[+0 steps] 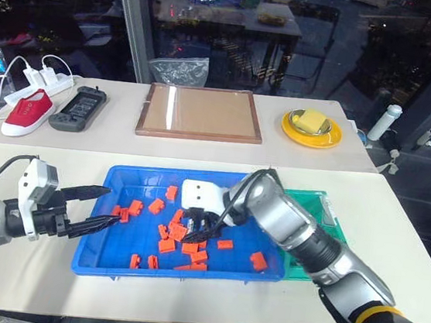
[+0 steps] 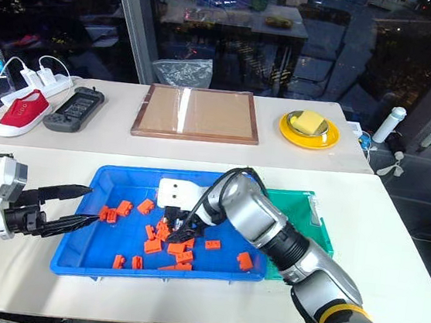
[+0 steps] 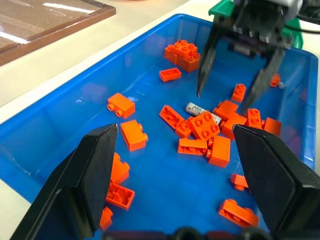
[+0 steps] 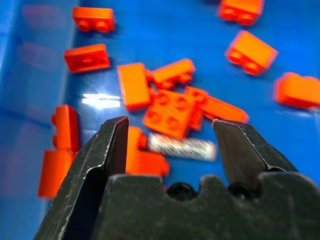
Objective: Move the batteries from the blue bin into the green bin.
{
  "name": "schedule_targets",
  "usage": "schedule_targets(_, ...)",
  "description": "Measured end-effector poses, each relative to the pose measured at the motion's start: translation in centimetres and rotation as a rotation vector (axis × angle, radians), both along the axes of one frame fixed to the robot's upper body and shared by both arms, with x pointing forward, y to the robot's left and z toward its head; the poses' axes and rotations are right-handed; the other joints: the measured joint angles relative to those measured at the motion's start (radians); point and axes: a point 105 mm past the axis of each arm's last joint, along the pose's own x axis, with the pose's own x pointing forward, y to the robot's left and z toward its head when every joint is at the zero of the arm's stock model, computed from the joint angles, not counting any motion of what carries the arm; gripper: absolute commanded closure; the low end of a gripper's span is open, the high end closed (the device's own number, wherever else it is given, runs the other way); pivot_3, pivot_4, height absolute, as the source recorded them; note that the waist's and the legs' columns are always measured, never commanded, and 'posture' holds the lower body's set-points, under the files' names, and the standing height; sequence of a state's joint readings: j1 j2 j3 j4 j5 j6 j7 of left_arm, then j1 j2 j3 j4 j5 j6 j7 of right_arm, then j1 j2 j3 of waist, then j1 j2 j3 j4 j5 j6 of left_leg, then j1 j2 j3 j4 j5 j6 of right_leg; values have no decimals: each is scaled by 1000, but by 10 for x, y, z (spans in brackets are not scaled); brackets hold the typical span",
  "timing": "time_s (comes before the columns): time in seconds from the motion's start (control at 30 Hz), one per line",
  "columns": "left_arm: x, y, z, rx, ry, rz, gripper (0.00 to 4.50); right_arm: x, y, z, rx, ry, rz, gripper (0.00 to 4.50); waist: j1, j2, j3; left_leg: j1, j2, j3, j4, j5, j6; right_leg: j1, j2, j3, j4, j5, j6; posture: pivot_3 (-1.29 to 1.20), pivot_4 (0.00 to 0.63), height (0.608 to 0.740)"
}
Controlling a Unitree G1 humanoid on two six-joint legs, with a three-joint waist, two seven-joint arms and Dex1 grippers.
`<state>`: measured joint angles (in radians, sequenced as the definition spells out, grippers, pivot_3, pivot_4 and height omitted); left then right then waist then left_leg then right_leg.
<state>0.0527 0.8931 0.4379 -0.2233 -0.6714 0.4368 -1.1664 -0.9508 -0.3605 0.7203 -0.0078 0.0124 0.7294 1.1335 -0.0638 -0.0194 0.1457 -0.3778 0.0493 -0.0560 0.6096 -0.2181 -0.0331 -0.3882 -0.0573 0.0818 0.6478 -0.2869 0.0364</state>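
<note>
Battery (image 3: 202, 112) among blocks (image 3: 204, 125) in the tray (image 1: 111, 255), bin (image 1: 321, 205) touching its right side.

A pale, cream-coloured table (image 1: 23, 280) carries the blue bin (image 1: 112, 252), a wide shallow tray near its front edge, with the green bin (image 1: 321, 202) touching or just beside the tray's right end. Behind it, a second pale table (image 1: 117, 135) stands edge to edge with the first. On this rear table lie, from left to right, a white power strip (image 1: 44, 80) with plugs, a red shoe (image 1: 29, 111), a dark handheld device (image 1: 79, 108), a wooden-framed board (image 1: 201, 113), a yellow plate (image 1: 311, 129), and what may be a white bottle (image 1: 384, 121) at the far right edge.
</note>
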Motion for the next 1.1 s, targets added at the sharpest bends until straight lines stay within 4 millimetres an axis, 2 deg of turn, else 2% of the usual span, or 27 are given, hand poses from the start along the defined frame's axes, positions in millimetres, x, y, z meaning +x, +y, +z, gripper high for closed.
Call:
schedule_targets(0.4, -2, -1, -1, 13, 5, 8, 549, 16, 13, -27, -13, 46, -54, 1361, -5, 0, 0, 1, 0, 0, 0, 0, 0, 0, 0, 0, 0, 0, 0, 0, 150, 740)
schedule_targets(0.5, -2, -1, -1, 20, 5, 8, 549, 16, 14, -29, -22, 45, -46, 2057, -5, 0, 0, 1, 0, 0, 0, 0, 0, 0, 0, 0, 0, 0, 0, 0, 150, 740)
schedule_targets(0.6, -2, 2, 2, 30, -2, 15, 549, 13, 19, -29, -14, 52, -29, 3122, -6, 0, 0, 1, 0, 0, -1, 0, 0, 0, 0, 0, 0, 0, 0, 0, 150, 740)
schedule_targets(0.63, -2, 2, 2, 33, -3, 15, 549, 12, 19, -28, -12, 52, -25, 3256, -6, 0, 0, 1, 0, 0, -1, 0, 0, 0, 0, 0, 0, 0, 0, 0, 150, 740)
schedule_targets(0.8, -2, 2, 2, 33, -1, 16, 549, 11, 28, -22, 22, 36, -12, 3261, -6, 0, 0, 1, 0, 0, -1, 0, 0, 0, 0, 0, 1, 0, 0, 0, 150, 740)
schedule_targets(0.97, -2, 2, 2, 33, 8, 19, 549, 14, 54, 8, 126, -32, 17, 3262, -7, 0, 0, 1, 0, 0, -1, 0, 0, 0, 0, 0, 1, 0, 0, 0, 150, 740)
schedule_targets(1.1, -2, 2, 3, 33, 5, 17, 549, 15, 70, 8, 139, -36, 34, 3262, -6, -1, 0, 1, 0, 0, -1, 0, 0, 0, 0, -1, 1, 0, 0, 0, 150, 740)
